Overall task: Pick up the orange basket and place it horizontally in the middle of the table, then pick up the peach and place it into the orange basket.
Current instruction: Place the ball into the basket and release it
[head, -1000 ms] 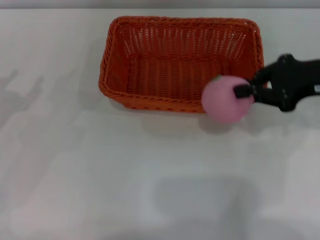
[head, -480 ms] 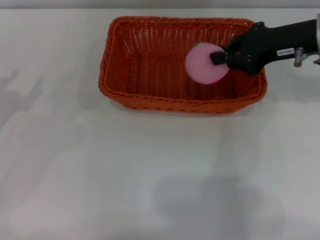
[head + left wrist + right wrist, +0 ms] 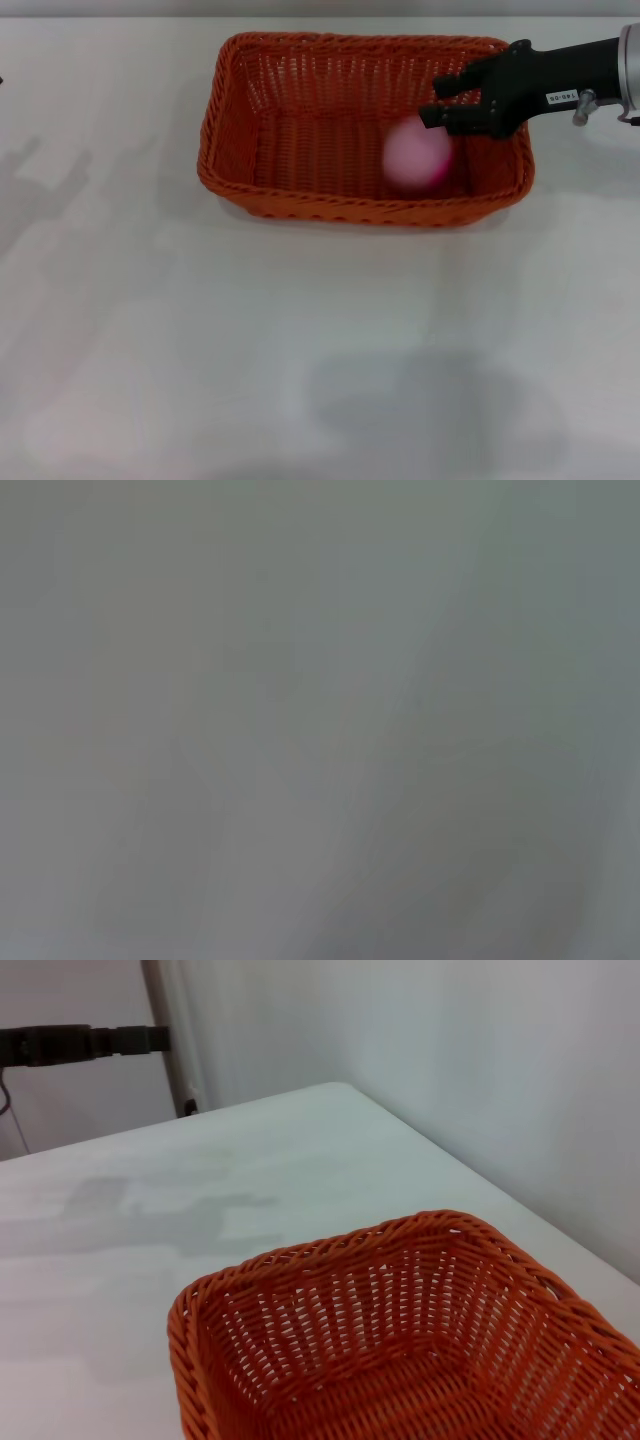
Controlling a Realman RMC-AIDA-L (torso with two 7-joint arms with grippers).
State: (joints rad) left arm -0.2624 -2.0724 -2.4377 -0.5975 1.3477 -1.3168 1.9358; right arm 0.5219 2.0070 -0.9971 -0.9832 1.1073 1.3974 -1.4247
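A: What is the head view showing?

B: The basket (image 3: 365, 125) is lying flat on the white surface (image 3: 300, 350), long side running left to right, toward the far edge and a little right of centre. The peach (image 3: 418, 155) is sitting inside it, in the right part, near the front wall, and it is looking blurred.

A: And the right hand?

B: The right hand (image 3: 437, 102) is reaching in from the right edge on a black arm, hanging over the basket's right end, just above and beyond the peach. Its fingers (image 3: 455, 84) are standing spread apart with nothing between them. The peach is lying clear of them.

A: Is the left hand showing anywhere there?

B: No, only faint grey shadows are falling on the surface at the left side.

A: What is the left wrist view giving?

B: Only a plain grey blur. Nothing in it is telling me where that hand is or how its fingers are standing, so I cannot tell.

A: And the right wrist view?

B: It is looking down over one rounded corner of the basket (image 3: 400, 1340), with the braided rim and slatted walls showing. The surface (image 3: 150, 1220) is stretching away beyond it. A dark bar (image 3: 80, 1042) is sticking out at the far end, beside a pale upright post (image 3: 172, 1035). The peach and this arm's own fingers are out of that view.
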